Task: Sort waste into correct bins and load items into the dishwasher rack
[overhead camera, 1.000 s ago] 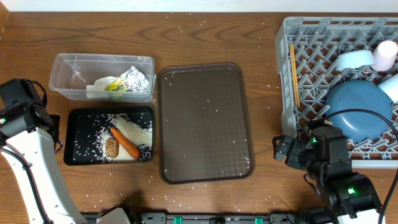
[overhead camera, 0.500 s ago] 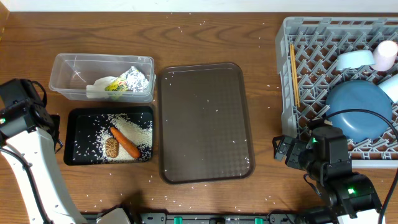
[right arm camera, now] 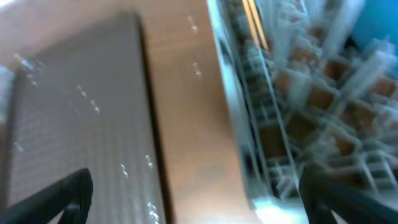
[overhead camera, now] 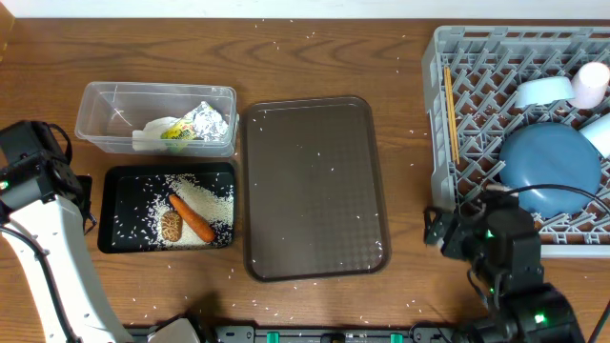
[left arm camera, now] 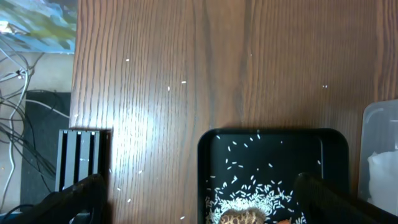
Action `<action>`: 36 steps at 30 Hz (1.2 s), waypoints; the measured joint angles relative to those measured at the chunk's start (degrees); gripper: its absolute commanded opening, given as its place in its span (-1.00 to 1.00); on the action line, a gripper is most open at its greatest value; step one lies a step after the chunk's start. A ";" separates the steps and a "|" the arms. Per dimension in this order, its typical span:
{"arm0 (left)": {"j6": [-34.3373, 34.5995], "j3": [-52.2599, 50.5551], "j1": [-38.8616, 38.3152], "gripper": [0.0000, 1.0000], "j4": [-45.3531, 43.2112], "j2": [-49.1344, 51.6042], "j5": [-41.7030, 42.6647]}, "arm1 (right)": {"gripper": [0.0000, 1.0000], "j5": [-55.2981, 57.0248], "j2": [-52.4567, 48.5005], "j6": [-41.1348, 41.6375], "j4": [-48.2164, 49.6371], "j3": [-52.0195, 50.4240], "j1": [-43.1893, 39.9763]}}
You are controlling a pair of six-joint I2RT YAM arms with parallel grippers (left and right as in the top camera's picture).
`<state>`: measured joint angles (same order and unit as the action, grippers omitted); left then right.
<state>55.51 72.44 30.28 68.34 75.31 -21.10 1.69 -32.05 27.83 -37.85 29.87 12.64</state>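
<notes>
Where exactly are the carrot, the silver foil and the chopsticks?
carrot point(overhead camera: 193, 219), overhead view, middle of its orange body.
silver foil point(overhead camera: 212, 122), overhead view, centre of the crumpled ball.
chopsticks point(overhead camera: 450, 112), overhead view, midway along the sticks.

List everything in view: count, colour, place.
dishwasher rack: one, grey, table's right
plate: one, dark blue, in rack
bowl: one, white, in rack
white cup: one, rack's right
light blue cup: one, rack's right
chopsticks: pair, wooden, rack's left
serving tray: one, brown, centre
plastic container: one, clear, upper left
foil: one, silver, in container
wrapper: one, green-yellow, in container
napkin: one, white, in container
black tray: one, below container
carrot: one, orange, black tray
food lump: one, brown, beside carrot
rice: many, white, black tray
table: one, brown
left gripper: one, black, open, left
right gripper: one, black, open, beside rack
</notes>
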 measured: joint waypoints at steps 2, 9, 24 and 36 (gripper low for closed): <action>0.00 0.00 0.00 0.96 0.00 0.00 -0.02 | 0.99 -1.07 2.14 -1.86 6.73 -3.85 0.00; 0.00 0.00 0.00 0.96 0.00 0.00 -0.02 | 0.99 -8.92 9.75 -7.72 30.45 -21.00 0.00; 0.00 0.00 0.00 0.96 0.00 0.00 0.00 | 0.99 -14.82 24.04 -22.82 34.99 -29.46 0.00; 0.00 0.00 0.00 0.96 0.02 0.00 0.00 | 0.99 -14.82 31.21 -33.55 34.99 -29.46 -4.33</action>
<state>55.51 72.44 30.28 68.36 75.31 -21.10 -13.13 -0.84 -5.72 -2.85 0.40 8.32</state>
